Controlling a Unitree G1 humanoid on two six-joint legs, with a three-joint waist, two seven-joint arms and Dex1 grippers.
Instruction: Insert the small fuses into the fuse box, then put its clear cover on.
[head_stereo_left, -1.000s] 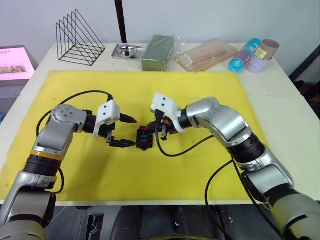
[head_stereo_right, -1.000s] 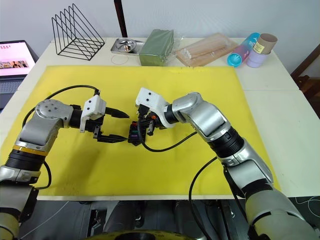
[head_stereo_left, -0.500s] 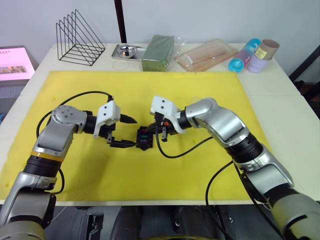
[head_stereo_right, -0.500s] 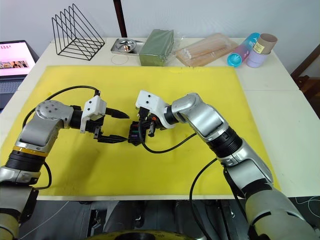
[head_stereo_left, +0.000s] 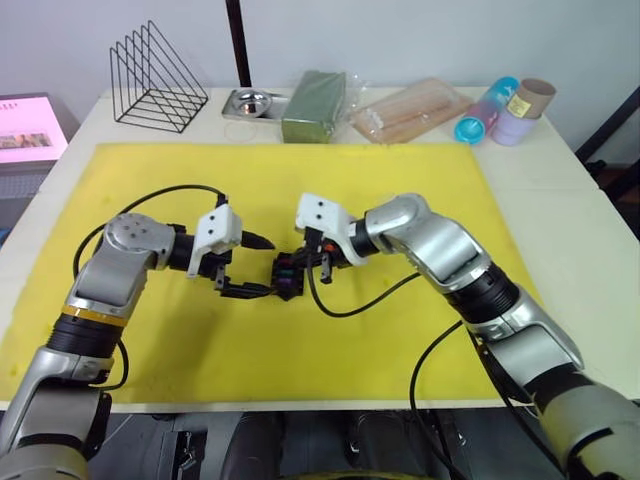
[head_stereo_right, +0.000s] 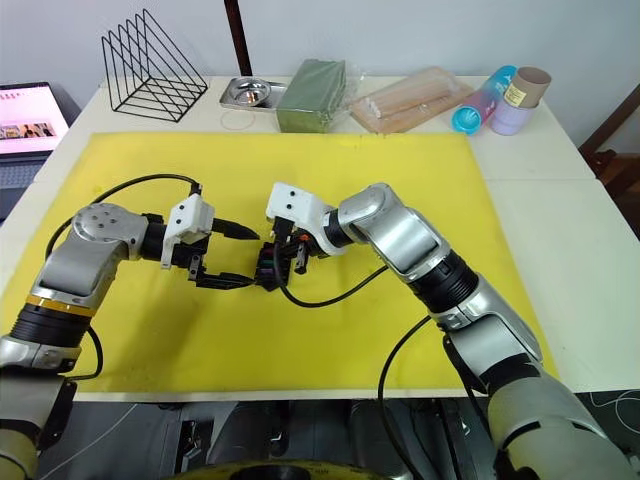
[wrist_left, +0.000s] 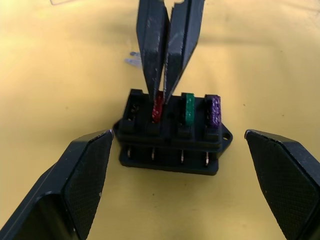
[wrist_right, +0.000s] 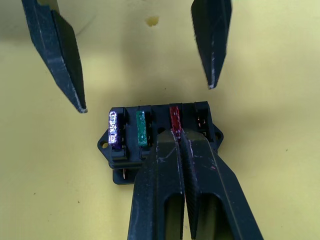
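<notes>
We are pinching the red fuse (wrist_right: 174, 119) with our right gripper (wrist_right: 181, 142) pressed together, seating it in the fuse box (wrist_left: 172, 135) mid-mat, beside the green fuse (wrist_left: 189, 108) and purple fuse (wrist_left: 214, 110). Our left gripper (wrist_left: 175, 175) is spread, flanking the box. Tilted pressing may be jamming the blade or skidding the unbraced box.

A black fuse box (wrist_left: 172, 135) is seen on a yellow mat (head_stereo_left: 300, 180), with red (wrist_left: 158, 107), green (wrist_left: 189, 108) and purple (wrist_left: 214, 110) fuses in it. Black, cross-hatched pads (wrist_left: 85, 180) are shown on the left gripper (wrist_left: 175, 185).
</notes>
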